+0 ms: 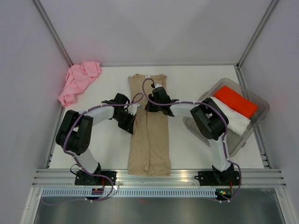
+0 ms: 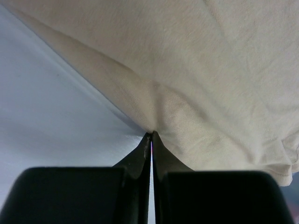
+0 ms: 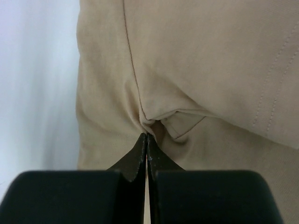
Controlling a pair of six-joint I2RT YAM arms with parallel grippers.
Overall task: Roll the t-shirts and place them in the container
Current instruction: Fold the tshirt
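Observation:
The tan-beige t-shirt (image 1: 150, 140) lies folded into a long strip down the middle of the table. My left gripper (image 1: 132, 120) is at its left edge, shut on a pinch of the tan cloth (image 2: 187, 116) at its fingertips (image 2: 152, 135). My right gripper (image 1: 152, 105) is over the strip's upper middle, shut on a fold of the tan cloth (image 3: 159, 116) at its tips (image 3: 147, 135). The light pink t-shirt (image 1: 78, 81) lies crumpled at the back left corner. The red t-shirt (image 1: 236, 101) and the white t-shirt (image 1: 232, 117) lie in the tub.
A clear plastic tub (image 1: 262, 111) stands at the right edge of the table. Grey walls close in the back and sides. A metal rail (image 1: 159, 176) runs along the near edge by the arm bases.

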